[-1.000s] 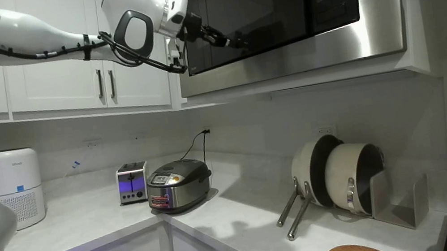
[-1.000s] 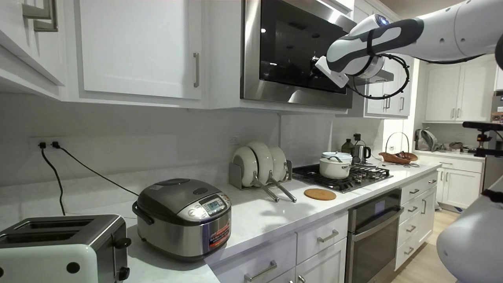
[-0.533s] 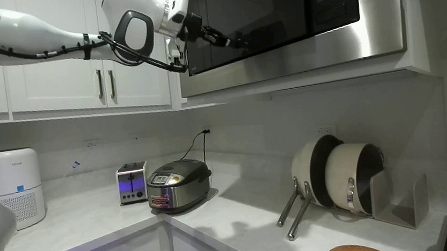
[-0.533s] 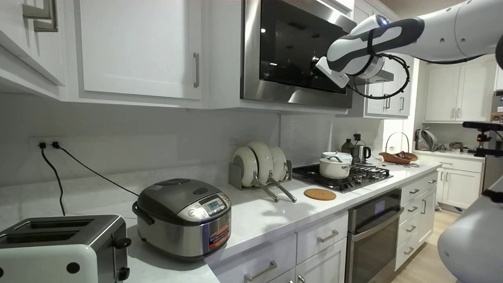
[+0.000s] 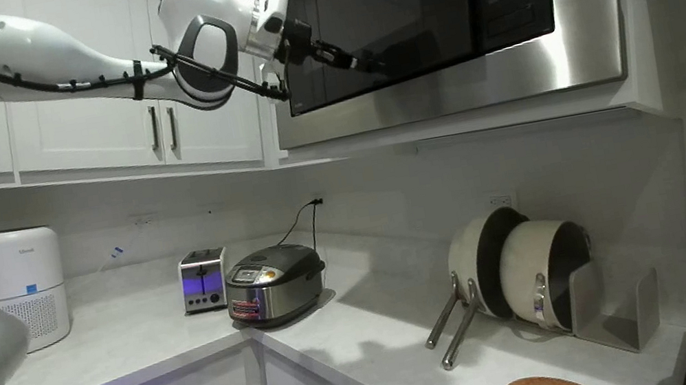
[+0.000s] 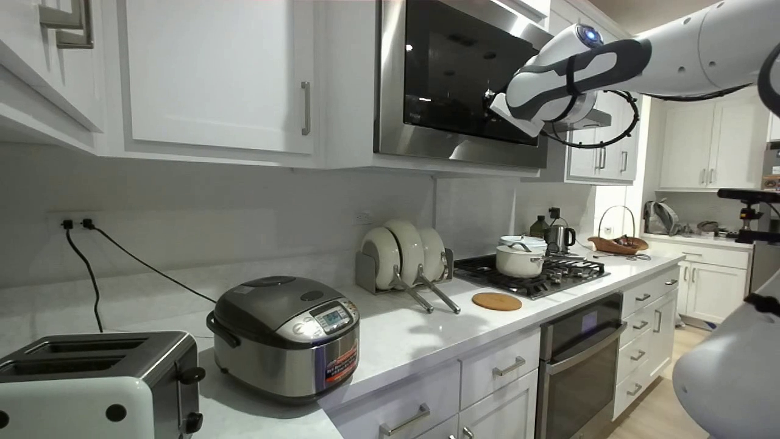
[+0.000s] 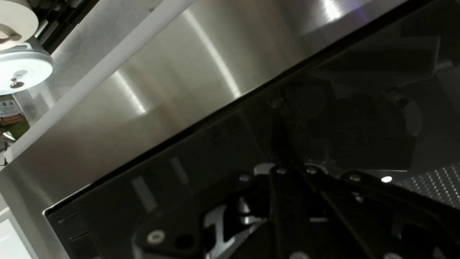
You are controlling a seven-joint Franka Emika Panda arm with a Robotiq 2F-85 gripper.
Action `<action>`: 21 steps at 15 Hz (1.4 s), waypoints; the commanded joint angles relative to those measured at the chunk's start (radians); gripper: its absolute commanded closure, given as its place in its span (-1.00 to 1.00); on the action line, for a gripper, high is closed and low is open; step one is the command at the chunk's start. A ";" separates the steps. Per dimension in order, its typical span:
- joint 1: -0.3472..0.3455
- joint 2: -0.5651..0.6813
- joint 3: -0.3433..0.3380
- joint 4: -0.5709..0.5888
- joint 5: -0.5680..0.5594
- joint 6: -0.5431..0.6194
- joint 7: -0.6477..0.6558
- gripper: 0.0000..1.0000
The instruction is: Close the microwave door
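The microwave door (image 5: 395, 2) is a wide dark glass panel in a stainless-steel frame. It sits flush in the microwave front, and it also shows in an exterior view (image 6: 451, 79) and in the wrist view (image 7: 222, 144). My gripper (image 5: 353, 64) is against or very close to the lower left part of the glass; its tips meet their reflection. In the wrist view the gripper's fingers (image 7: 291, 168) are together with nothing visible between them. The arm hides most of the gripper in an exterior view, so I cannot tell for certain whether it touches the glass.
White cabinets (image 5: 94, 122) adjoin the microwave. Below, on the counter, stand a rice cooker (image 5: 275, 286), a toaster (image 5: 203, 280), pans in a rack (image 5: 541, 271) and a cork trivet (image 6: 496, 301). A pot (image 6: 518, 261) stands on the stove.
The forearm and wrist have shifted and turned slightly, with the forearm a little lower. The gripper stays at nearly the same spot by the glass. The door shows no visible movement.
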 commanded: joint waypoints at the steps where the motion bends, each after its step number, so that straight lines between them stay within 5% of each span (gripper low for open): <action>1: -0.117 0.079 0.049 0.057 -0.101 0.066 0.083 1.00; 10: -0.440 0.135 0.233 0.108 -0.407 0.132 0.375 1.00; 16: -0.541 0.125 0.329 0.112 -0.518 0.147 0.511 1.00; 21: -0.513 0.137 0.336 0.110 -0.483 0.129 0.504 1.00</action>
